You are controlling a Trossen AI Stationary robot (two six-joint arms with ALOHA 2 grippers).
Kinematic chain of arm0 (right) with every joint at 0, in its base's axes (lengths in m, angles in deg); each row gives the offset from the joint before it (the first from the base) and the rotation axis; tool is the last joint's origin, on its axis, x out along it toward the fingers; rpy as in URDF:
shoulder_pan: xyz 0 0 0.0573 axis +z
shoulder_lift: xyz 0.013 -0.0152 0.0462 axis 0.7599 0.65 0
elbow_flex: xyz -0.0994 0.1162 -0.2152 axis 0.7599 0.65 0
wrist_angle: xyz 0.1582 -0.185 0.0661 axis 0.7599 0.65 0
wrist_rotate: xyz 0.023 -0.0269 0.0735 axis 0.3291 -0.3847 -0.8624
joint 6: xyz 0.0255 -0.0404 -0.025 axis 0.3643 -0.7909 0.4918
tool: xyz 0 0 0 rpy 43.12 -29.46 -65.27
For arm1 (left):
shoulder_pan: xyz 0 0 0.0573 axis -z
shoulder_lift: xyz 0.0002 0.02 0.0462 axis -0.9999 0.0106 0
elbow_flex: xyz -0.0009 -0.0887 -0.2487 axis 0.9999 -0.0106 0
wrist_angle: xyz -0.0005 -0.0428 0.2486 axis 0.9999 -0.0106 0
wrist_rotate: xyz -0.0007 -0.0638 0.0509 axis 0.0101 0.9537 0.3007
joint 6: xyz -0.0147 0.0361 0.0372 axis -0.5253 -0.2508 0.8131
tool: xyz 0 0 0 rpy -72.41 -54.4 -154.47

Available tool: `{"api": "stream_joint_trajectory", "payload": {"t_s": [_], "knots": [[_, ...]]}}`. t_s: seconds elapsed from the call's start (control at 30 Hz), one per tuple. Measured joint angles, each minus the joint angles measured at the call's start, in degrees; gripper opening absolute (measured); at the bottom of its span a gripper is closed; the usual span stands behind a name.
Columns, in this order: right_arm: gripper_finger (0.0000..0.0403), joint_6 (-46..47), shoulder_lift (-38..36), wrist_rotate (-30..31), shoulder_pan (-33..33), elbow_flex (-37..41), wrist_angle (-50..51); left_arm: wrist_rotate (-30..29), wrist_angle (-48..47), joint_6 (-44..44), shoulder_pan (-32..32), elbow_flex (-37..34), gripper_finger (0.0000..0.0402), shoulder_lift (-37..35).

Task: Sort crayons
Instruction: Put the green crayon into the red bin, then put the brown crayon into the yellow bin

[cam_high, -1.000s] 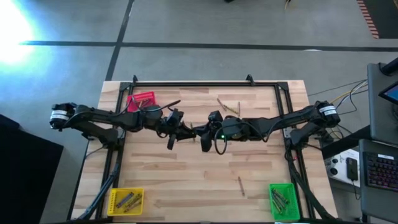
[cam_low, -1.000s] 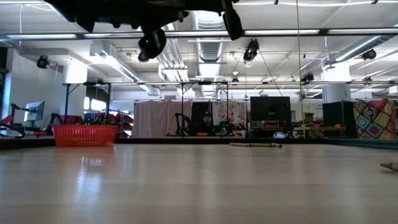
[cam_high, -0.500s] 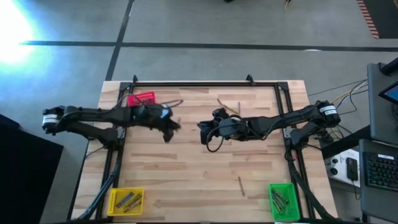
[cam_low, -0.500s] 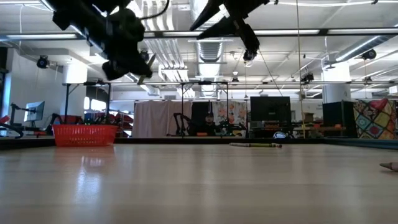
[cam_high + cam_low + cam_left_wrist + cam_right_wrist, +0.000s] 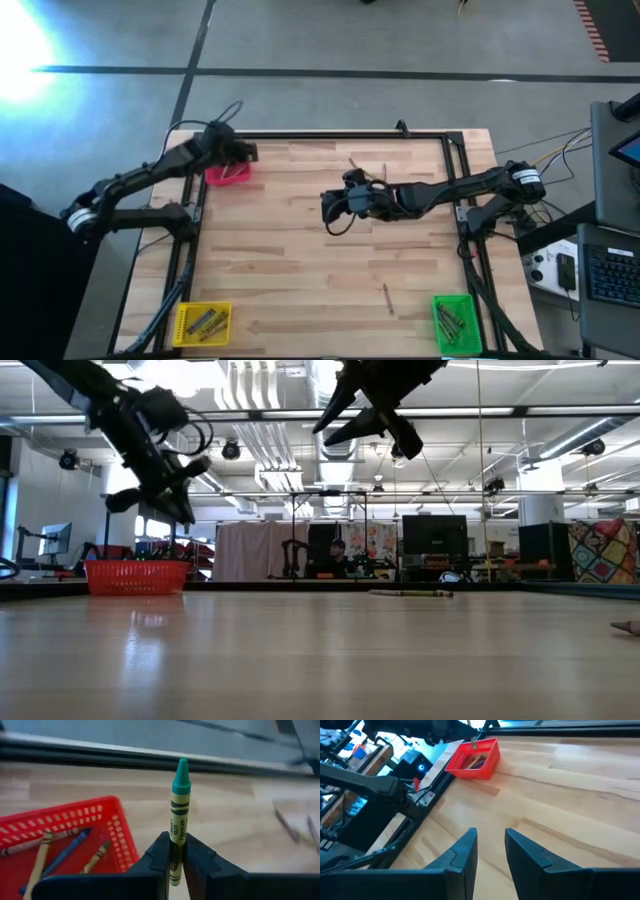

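Green-tipped, with a yellow-green wrapper, one crayon (image 5: 179, 820) stands upright between the fingers of the left end effector (image 5: 175, 857), which are clamped together on its lower part. That end effector (image 5: 238, 153) hangs over the far left corner of the worktop (image 5: 300, 260), just above the red bin (image 5: 228, 172). In the left wrist view the red bin (image 5: 60, 835) holds several crayons (image 5: 65, 851), a blue one and some olive ones among them.

Other crayons are scattered elsewhere. A small cluster of loose crayons (image 5: 366, 170) lies at the far middle of the worktop, just beyond the right arm. A single brown-red crayon (image 5: 387, 297) lies toward the near right, apart from everything. The yellow bin (image 5: 203, 321) at the near left corner contains a few sticks, and the green bin (image 5: 455, 322) at the near right corner contains a cluster of grey ones. In the low view one crayon (image 5: 410, 593) lies flat far across the wood, and the tip of another (image 5: 626, 627) shows at the right edge.

The right end effector (image 5: 331, 207) hovers over the middle of the worktop, raised off the surface. Its fingers (image 5: 465, 852) are apart and hold nothing.
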Motion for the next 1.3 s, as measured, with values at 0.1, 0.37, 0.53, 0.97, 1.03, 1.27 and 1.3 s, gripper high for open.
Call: {"api": "stream_joint_trajectory", "payload": {"t_s": [0.1,0.37,0.53,0.97,1.03,1.27,1.3], "knots": [[0.0085,0.66,0.00,-0.02,-0.55,0.00,0.06,2.84,2.69,-1.15,-4.26,-1.95,0.0016,1.07],[0.0082,5.18,0.00,0.02,-2.00,0.00,1.42,-2.38,1.98,9.48,-5.48,-3.03,0.0071,3.03],[0.0082,6.42,0.00,0.00,-3.11,0.00,1.56,-3.07,1.01,15.61,-6.71,-3.03,0.0132,3.89],[0.0082,12.98,3.26,-6.64,-19.03,-0.02,26.69,18.26,3.90,37.77,-7.07,2.27,0.0163,5.60],[0.0082,9.22,5.41,-9.37,-22.62,0.00,26.39,20.01,3.79,38.97,-7.05,3.42,0.0159,6.10],[0.0082,7.58,14.89,-14.71,-32.50,-0.02,28.74,20.42,2.74,39.91,-7.01,6.43,0.0149,7.34],[0.0082,7.53,15.81,-16.01,-33.23,-0.02,28.80,20.40,2.65,39.91,-7.03,6.76,0.0149,7.53]]}}
